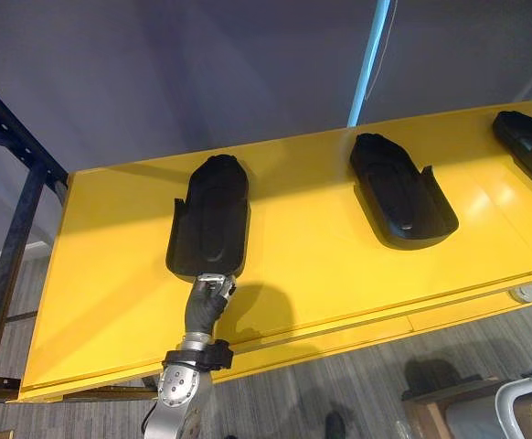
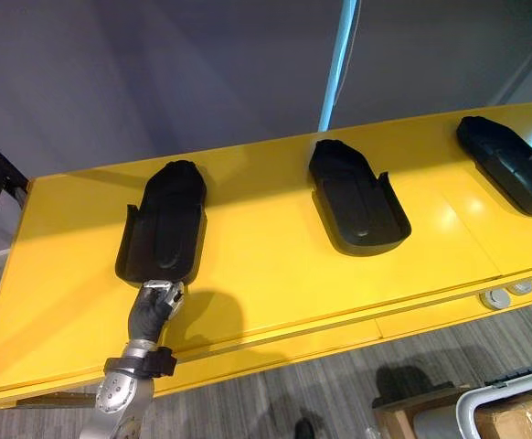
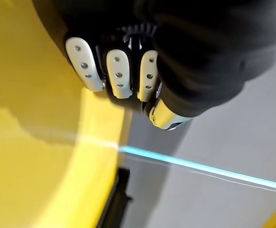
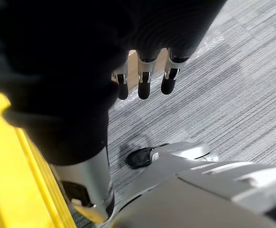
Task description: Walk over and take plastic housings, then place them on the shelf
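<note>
Housing [image 1: 209, 215] on shelf [image 1: 321, 265] — left robot hand [image 1: 209, 297] clamped on its near end; right robot hand [image 4: 145, 83] slack.

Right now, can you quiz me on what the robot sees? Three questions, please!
1. How many black things lie on the yellow shelf?
2. True or false: the left hand is at the near end of the left housing.
3. The right hand hangs over: A) the shelf, B) the grey floor, C) a housing.
Key: 1. Three: left housing, middle housing, right housing. 2. True. 3. B.
</note>
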Available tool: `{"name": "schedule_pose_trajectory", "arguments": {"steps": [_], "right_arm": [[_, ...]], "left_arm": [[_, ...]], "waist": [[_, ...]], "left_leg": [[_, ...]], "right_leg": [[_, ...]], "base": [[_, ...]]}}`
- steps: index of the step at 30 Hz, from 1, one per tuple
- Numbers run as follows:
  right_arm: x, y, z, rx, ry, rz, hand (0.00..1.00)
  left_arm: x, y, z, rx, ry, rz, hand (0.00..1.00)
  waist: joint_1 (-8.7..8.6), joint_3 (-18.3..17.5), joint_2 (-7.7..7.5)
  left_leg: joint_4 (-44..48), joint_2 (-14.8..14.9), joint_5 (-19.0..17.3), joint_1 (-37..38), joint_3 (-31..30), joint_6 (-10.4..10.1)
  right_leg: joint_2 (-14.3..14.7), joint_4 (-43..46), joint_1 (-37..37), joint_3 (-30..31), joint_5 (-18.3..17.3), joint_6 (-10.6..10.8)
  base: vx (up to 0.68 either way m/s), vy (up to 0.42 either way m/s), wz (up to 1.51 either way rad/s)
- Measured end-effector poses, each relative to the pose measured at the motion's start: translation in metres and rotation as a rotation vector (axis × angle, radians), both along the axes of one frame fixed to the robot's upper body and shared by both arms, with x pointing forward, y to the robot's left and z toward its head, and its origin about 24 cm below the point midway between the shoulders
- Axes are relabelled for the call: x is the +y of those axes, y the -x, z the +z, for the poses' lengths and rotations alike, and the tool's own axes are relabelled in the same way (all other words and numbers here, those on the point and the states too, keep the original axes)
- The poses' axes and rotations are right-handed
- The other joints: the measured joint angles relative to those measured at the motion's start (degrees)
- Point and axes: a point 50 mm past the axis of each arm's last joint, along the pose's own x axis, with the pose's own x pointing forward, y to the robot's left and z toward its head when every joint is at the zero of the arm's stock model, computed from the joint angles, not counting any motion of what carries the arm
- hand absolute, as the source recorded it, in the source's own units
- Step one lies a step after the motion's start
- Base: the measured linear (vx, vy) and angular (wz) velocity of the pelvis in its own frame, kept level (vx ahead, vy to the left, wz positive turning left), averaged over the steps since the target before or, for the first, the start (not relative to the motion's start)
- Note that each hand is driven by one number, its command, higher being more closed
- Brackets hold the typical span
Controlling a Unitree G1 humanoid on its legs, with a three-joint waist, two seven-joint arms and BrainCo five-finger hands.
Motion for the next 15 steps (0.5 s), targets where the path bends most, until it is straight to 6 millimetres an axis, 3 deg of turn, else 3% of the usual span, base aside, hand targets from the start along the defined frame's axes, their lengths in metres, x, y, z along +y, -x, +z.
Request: {"name": "schedule_pose_trajectory", "arguments": {"steps": [3,7,11,13,14,15], "right_arm": [[-0.001,0.002,-0.001,0.006,-0.004,-0.017,0.0],[0.0,0.004,-0.001,0.011,-0.011,-0.014,0.0],[-0.001,0.005,-0.002,0.019,-0.01,-0.013,0.0],[-0.002,-0.006,0.001,0.0,0.004,0.034,0.0],[-0.001,-0.012,0.002,-0.011,0.005,0.054,0.0],[0.002,-0.022,0.005,-0.034,0.008,0.084,0.0]], "left_arm": [[-0.02,0.014,0.014,-0.056,0.064,-0.128,0.0],[-0.028,0.026,0.035,-0.15,0.143,-0.205,0.0],[-0.036,0.031,0.034,-0.142,0.165,-0.231,0.0],[-0.039,0.034,0.026,-0.103,0.191,-0.217,0.0],[-0.041,0.034,0.025,-0.093,0.199,-0.217,0.0],[-0.048,0.033,0.02,-0.068,0.217,-0.229,0.0]], "waist": [[0.14,0.0,0.0],[0.31,-0.2,0.07],[1.34,-1.5,-0.06],[2.36,-2.1,-0.23],[2.79,-2.2,-0.21],[3.69,-2.5,0.03]], "left_leg": [[0.1,0.0,0.0,1.3,-0.1,0.0],[0.2,0.2,-0.1,3.7,-0.8,0.0],[0.4,0.4,-0.7,6.2,-0.3,-0.3],[9.3,1.4,-6.2,5.9,0.7,-0.4],[13.1,1.6,-7.9,5.0,-1.9,0.2],[20.4,1.6,-11.3,3.4,-9.7,0.0]], "right_leg": [[0.0,0.0,1.5,0.0,-0.1,0.1],[0.0,0.9,4.3,-0.8,-1.8,1.4],[0.1,2.3,5.6,0.1,-2.7,1.8],[1.0,4.1,5.7,4.8,-3.1,2.0],[1.4,4.5,5.5,6.5,-2.9,1.7],[2.6,5.9,4.5,10.5,-2.6,1.4]], "base": [[0.01,0.009,0.03],[-0.03,0.013,0.14],[-0.01,0.024,-0.07],[0.0,0.041,-0.89],[-0.03,0.039,-1.42],[-0.08,0.085,-1.84]]}}
